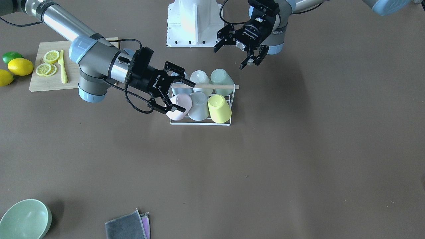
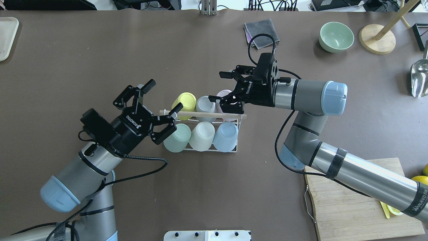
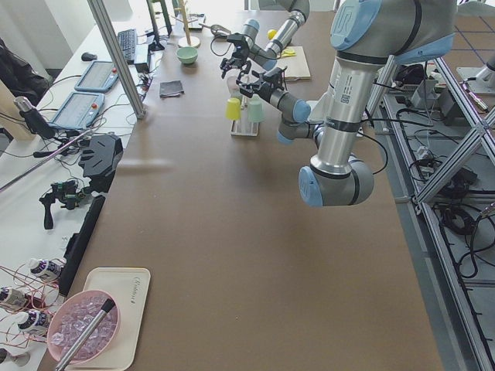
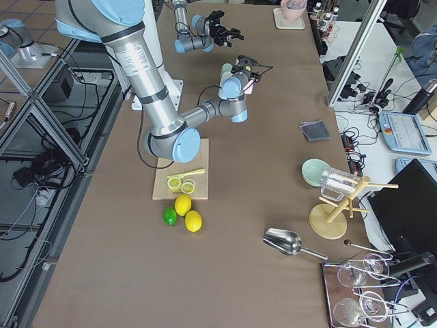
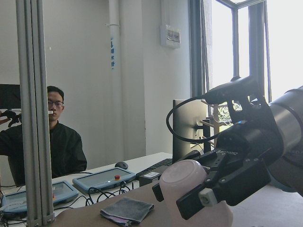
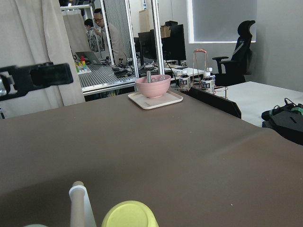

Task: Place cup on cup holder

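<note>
Pink cup (image 1: 177,115) on holder (image 1: 212,86), R gripper (image 1: 186,96) spread beside

A wooden cutting board (image 1: 43,84) lay at one end of the bench (image 1: 265,166). It carried lemon slices (image 1: 51,56) and a yellow knife (image 1: 62,68). Two whole lemons (image 1: 20,66) and a lime (image 1: 11,57) sat just beside the board. A green bowl (image 1: 25,219) and a folded grey cloth (image 1: 126,226) occupied one bench edge. A metal scoop (image 4: 287,240) lay near a wooden stand (image 4: 326,222). A pink bowl (image 6: 153,86) rested on a pale tray (image 6: 156,100).
</note>
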